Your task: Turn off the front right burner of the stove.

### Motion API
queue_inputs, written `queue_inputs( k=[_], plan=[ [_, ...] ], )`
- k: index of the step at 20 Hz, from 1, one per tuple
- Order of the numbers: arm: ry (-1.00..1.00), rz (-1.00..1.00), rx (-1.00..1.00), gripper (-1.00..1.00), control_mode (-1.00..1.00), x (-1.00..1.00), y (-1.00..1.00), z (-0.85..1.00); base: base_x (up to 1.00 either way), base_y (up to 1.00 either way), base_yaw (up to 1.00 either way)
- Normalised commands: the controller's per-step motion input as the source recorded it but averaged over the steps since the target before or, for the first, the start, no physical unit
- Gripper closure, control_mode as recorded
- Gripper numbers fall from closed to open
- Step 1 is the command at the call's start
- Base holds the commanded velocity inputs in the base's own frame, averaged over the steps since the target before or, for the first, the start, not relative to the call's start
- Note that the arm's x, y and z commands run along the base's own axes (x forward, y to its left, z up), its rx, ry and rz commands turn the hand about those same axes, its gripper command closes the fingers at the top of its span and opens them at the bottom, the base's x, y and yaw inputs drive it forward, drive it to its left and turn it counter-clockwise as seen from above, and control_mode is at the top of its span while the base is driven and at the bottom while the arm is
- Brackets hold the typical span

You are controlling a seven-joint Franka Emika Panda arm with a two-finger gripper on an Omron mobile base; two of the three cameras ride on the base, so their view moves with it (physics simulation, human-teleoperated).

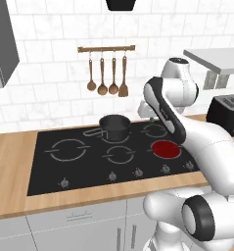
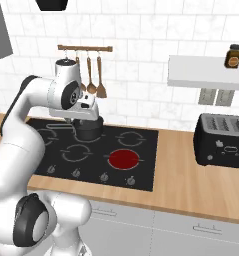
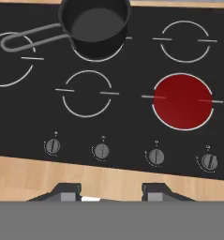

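Observation:
The stove [image 1: 45, 171] is a wide black glass cooktop set in a wooden counter. Its front right burner [image 1: 166, 149] glows bright red, seen also as the front right burner [image 2: 124, 159] and the front right burner [image 3: 182, 101]. A row of small grey knobs [image 3: 155, 156] runs along the stove's near edge, the rightmost knob [image 3: 208, 162] just below and right of the red disc. My gripper [image 3: 111, 193] is open and holds nothing. It hangs above the stove's front edge, well clear of the knobs.
A dark saucepan [image 3: 94, 23] with a long handle sits on a rear burner. A black toaster [image 2: 223, 140] stands on the counter to the right. Wooden utensils [image 1: 107, 76] hang on the back wall, and a shelf [image 2: 206, 72] carries a jar [image 2: 233, 55].

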Motion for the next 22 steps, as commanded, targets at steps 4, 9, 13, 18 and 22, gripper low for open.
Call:
queue_inputs(
  k=[4, 9, 13, 18, 22],
  plan=[
    [0.0, -0.03, 0.01, -1.0, -1.0, -0.06, -0.2, -0.03, 0.0, 0.0, 0.0],
    [0.01, -0.12, 0.04, -1.0, -1.0, -0.09, -0.54, -0.2, 0.0, 0.0, 0.0],
    [0.01, -0.13, 0.04, -1.0, -1.0, -0.21, -0.66, -0.3, 0.0, 0.0, 0.0],
    [0.07, -0.12, 0.01, -1.0, -1.0, -0.09, -0.49, -0.3, 0.0, 0.0, 0.0],
    [0.08, -0.11, 0.02, -1.0, -1.0, -0.11, -0.51, -0.28, 0.0, 0.0, 0.0]
  ],
)
